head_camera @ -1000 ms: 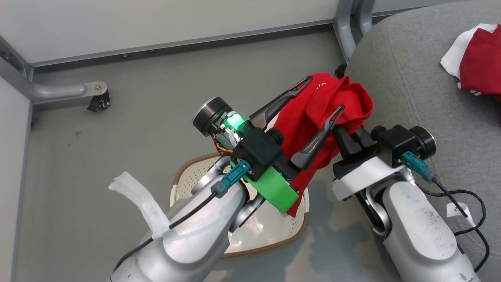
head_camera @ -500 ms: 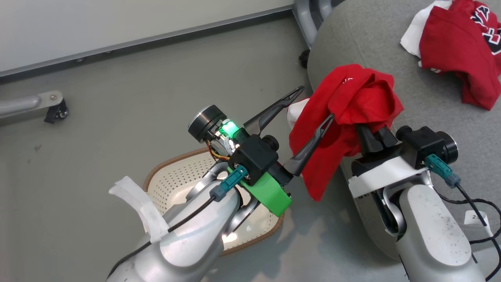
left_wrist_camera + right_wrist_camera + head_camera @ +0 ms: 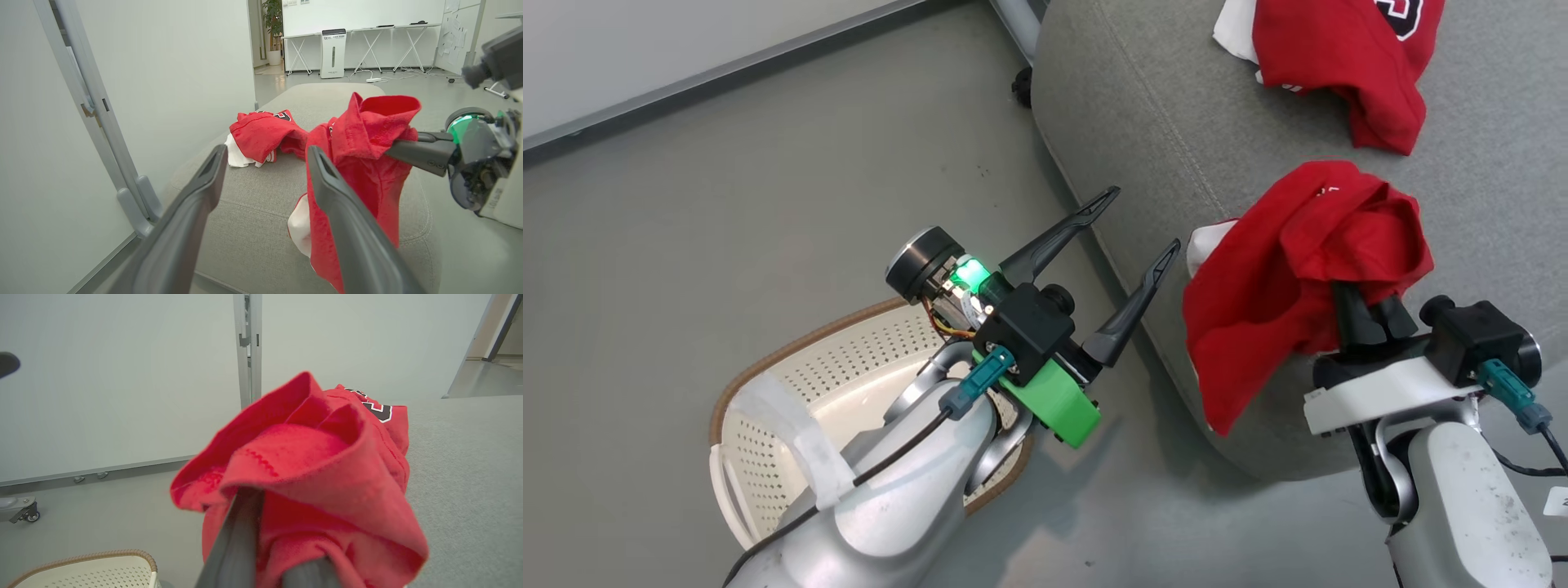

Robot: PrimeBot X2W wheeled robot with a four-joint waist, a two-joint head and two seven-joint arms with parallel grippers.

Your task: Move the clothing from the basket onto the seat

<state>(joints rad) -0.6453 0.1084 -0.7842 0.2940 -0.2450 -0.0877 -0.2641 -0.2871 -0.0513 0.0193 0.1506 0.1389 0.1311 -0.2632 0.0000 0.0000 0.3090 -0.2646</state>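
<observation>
1. My right gripper (image 3: 1364, 314) is clamped together on the held garment (image 3: 1298, 269), its dark fingers buried in the fabric.
2. The held garment is soft red cloth, bunched and folded over the fingertips in a loose hood. A white panel shows at its left edge and a trace of small white lettering near the top fold. Red stitching runs along one hem in the right wrist view.
3. It hangs over the rounded edge of the grey seat (image 3: 1143, 106), its lowest tail drooping down the cushion's side. I cannot tell whether it touches the upholstery.
4. My left gripper (image 3: 1145, 218) stands with fingers wide apart, holding nothing, just beside the seat edge and clear of the cloth.
5. A second garment (image 3: 1339, 57) lies crumpled on the seat, apart from the held one. It is red over a white layer, with black-and-white lettering.
6. The basket (image 3: 792, 343) sits on the floor under my left forearm, cream and perforated with a brown rim. No cloth shows in its visible part.
</observation>
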